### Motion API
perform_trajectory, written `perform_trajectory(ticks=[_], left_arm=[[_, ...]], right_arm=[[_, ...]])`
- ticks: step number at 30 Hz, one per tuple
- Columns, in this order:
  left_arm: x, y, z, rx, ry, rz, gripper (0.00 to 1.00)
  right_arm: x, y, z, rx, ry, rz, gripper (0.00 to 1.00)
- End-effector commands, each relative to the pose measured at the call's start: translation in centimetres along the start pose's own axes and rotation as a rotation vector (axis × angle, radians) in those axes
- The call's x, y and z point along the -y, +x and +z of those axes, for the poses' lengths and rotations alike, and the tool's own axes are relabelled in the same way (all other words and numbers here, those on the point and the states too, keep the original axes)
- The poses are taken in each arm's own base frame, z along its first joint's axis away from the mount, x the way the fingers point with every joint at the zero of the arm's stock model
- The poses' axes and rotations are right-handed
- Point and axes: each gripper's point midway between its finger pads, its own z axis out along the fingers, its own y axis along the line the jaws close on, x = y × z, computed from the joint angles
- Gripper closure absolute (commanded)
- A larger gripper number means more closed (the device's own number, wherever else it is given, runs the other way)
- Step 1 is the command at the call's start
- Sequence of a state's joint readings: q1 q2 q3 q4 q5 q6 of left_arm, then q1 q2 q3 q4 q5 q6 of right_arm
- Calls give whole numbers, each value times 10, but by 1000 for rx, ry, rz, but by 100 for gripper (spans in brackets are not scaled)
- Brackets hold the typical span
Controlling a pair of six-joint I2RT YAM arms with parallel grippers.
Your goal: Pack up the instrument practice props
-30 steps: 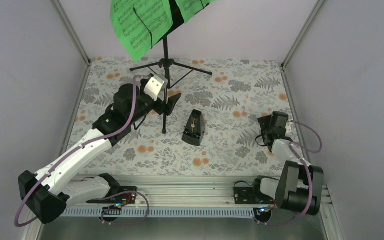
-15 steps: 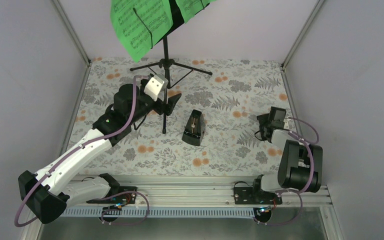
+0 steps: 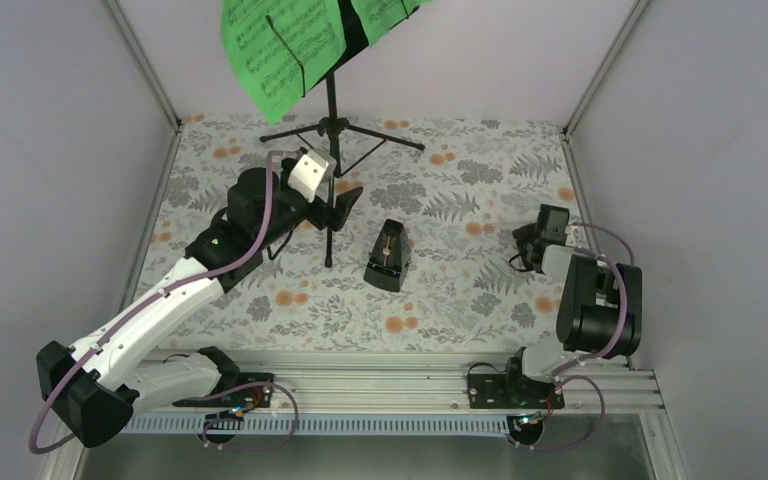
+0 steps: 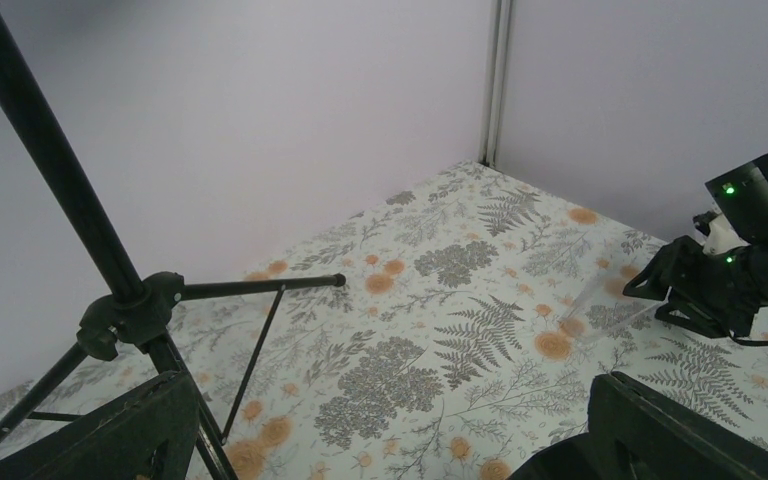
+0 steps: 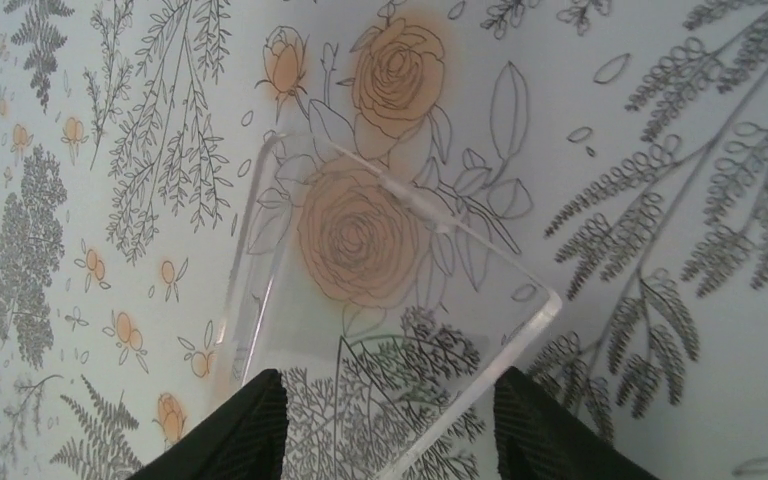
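Music stand pole (image 4: 70, 190) sits off-centre in my left gripper (image 4: 390, 400), spread wide: centre it before closing; right gripper (image 5: 385, 400) straddles clear plate (image 5: 390, 270), grip unclear.

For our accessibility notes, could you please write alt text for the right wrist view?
A clear acrylic piece lies on a floral tablecloth, its near end between the two black fingertips of the right gripper; whether they touch it is unclear.

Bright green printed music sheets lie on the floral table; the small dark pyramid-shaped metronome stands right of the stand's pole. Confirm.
Wrong: the top external view shows the bright green printed music sheets up on the tall black tripod music stand, not the floral table. The small dark pyramid-shaped metronome does stand right of its pole.
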State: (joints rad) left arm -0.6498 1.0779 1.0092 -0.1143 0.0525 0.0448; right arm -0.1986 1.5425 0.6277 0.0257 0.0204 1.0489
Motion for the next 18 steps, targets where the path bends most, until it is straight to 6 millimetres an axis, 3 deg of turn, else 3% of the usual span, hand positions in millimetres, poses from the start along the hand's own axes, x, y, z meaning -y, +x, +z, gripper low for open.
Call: perform_trajectory(ticks=[1,7,12,18], left_arm=[[-4,-2,-3,7,-17,5,4],[-4,-2,-2,6,-16,5,4],[-3,-1,-2,5,-15,4,4],[-4,-1,-1,3,-16,5,4]], right_arm=[[-1,-7,11,4,31,-83,55],[-4,-2,20,-43,41,-165,80],[-1,3,28,-81,57,-213,94],[-4,4,29,-94,55,-265,96]])
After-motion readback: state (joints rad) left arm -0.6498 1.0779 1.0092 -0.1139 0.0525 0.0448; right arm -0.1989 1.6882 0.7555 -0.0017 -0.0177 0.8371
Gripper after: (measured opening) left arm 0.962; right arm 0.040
